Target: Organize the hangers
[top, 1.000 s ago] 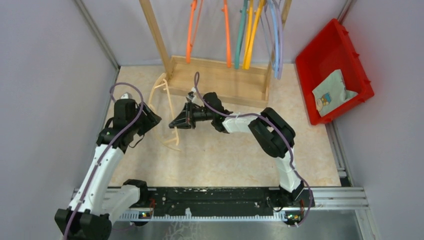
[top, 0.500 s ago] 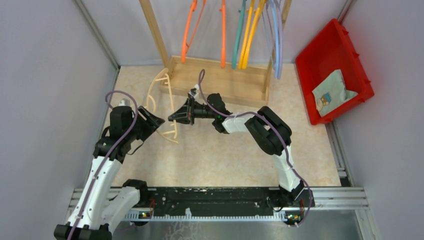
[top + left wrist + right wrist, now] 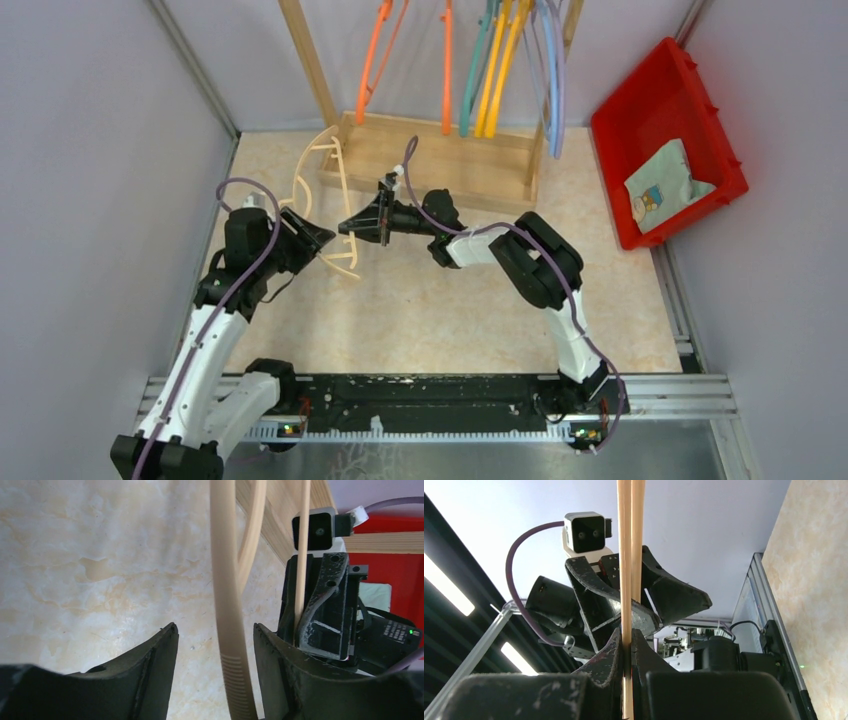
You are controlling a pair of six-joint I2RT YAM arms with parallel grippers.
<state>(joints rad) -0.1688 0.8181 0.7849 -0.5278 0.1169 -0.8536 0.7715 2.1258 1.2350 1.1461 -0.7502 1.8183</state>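
We are bending both arms inward, our right gripper [image 3: 348,228] pinching the beige hanger [image 3: 224,580] tight beside the wooden rack [image 3: 450,170], our left gripper [image 3: 321,238] spread loose around it, the red bin [image 3: 652,108] holding a bag [image 3: 660,186].

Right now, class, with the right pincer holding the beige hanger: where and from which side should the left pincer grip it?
Probably the beige hanger on its thick ribbed arm, which lies between the open left pincer fingers. Come from the robot's left, closing across its narrow width, clear of the right pincer shut on the thin bar.
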